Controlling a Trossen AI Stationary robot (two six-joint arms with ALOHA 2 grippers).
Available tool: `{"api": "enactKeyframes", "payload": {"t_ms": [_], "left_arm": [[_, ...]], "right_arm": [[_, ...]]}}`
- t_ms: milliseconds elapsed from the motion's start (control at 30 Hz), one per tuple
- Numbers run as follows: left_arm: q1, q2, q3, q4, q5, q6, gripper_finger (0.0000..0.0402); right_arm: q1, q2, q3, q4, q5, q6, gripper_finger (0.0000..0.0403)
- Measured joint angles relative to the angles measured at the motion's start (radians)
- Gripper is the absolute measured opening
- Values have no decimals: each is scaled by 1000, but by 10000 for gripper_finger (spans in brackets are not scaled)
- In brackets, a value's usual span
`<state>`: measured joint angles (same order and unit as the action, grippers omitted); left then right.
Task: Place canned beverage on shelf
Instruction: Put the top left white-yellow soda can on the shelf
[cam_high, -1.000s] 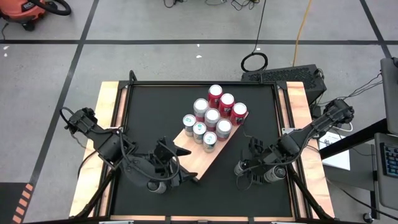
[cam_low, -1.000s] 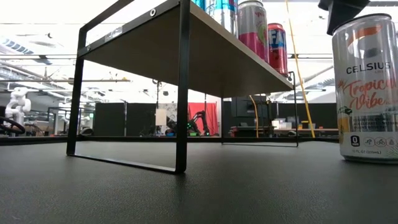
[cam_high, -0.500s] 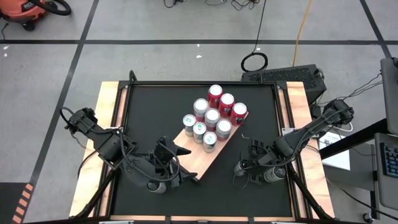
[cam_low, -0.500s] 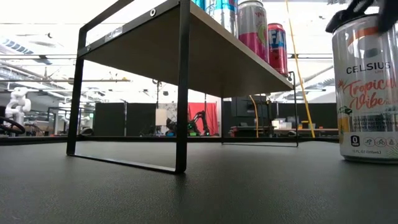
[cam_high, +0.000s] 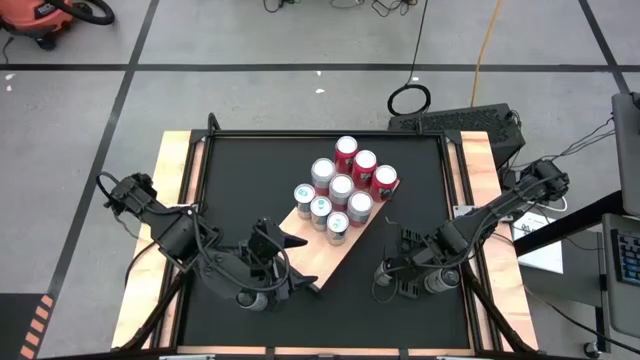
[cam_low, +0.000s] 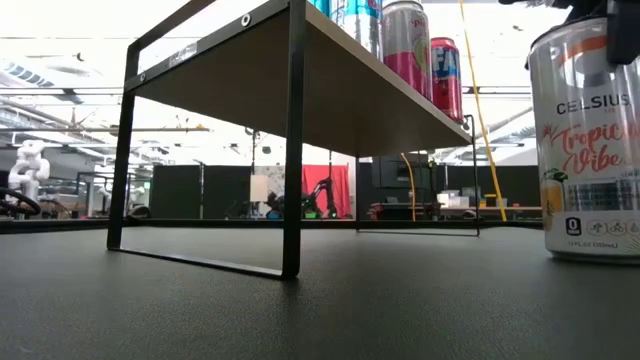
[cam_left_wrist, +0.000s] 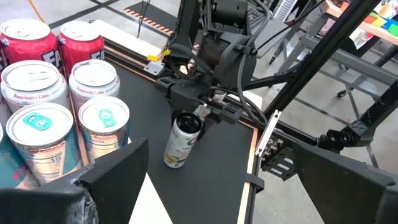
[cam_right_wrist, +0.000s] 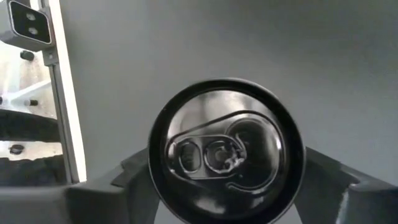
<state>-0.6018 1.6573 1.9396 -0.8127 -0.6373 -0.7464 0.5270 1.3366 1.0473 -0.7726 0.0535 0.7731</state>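
A white Celsius can (cam_low: 590, 140) stands on the black tabletop, to the right of the shelf (cam_high: 335, 255), a tan board on a black frame that carries several cans. My right gripper (cam_high: 385, 277) is down over this can from above. The can's black top (cam_right_wrist: 227, 152) fills the right wrist view, with one finger on each side. The left wrist view shows the can (cam_left_wrist: 181, 140) leaning a little under my right gripper. My left gripper (cam_high: 290, 275) is open and empty at the shelf's near-left corner. My right gripper comes at the can from above, pointing down. One finger (cam_right_wrist: 118, 180) is on each side of the can's upper wall (cam_low: 560, 60), just under the rim. The rim hides the fingertips. The can's base is on the table and it tilts slightly.
Several red and silver cans (cam_high: 340, 185) crowd the shelf's far half; its near half is bare board. The shelf's black legs (cam_low: 293, 150) stand on the tabletop. Wooden rails (cam_high: 175, 200) edge the table left and right.
My right gripper has come down from just above the can until its fingers stand around the can's top. The can's top has tipped a little, while its base has stayed where it was on the table.
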Motion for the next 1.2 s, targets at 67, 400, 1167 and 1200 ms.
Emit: {"api": "enactKeyframes", "payload": {"t_ms": [67,400,1167,1200], "left_arm": [[0,0,0,0,0,0,398],[0,0,0,0,0,-5,398],[-1,3,1,-13,3,-8,398],[-1,3,1,-13,4,-8,398]], "right_arm": [[0,0,0,0,3,0,255],[0,0,0,2,5,2,236],[6,-1,8,111,-7,37,235],[6,-1,8,123,-7,38,235]]}}
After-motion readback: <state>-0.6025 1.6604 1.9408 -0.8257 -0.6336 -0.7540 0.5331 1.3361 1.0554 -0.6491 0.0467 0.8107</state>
